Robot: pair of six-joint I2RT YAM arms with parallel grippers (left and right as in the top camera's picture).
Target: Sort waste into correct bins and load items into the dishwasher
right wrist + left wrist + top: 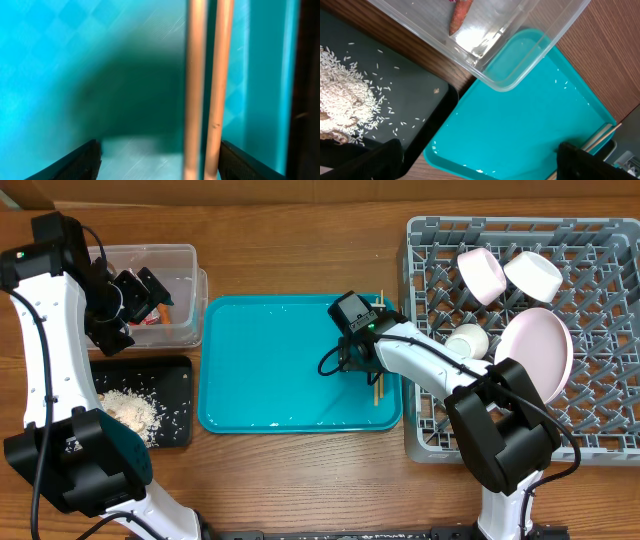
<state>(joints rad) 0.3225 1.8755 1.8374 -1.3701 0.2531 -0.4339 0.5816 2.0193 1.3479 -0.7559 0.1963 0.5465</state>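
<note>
- Right wrist view, close up: the pair of chopsticks [196,75] lies side by side on the teal tray [75,50]. They run straight away from the camera.
- They sit inside the right gripper [160,165], nearer one dark fingertip [240,162] than the other. The pincer is open, with a gap showing on the left side only.
- Overhead view alone shows the wider placing. The chopsticks' long axis runs front to back along the tray's right edge, beside the grey dish rack [600,420], and the right arm covers their middle.
- The rack holds a pink plate [535,350], a light pink bowl, a white bowl [482,272] and a cup [468,340].
- The left gripper [150,290] hangs wide open over the clear tub [185,260].
- Left wrist view adds a carrot piece [460,17] inside the tub and pale scraps [340,100] on the black tray [415,90].
</note>
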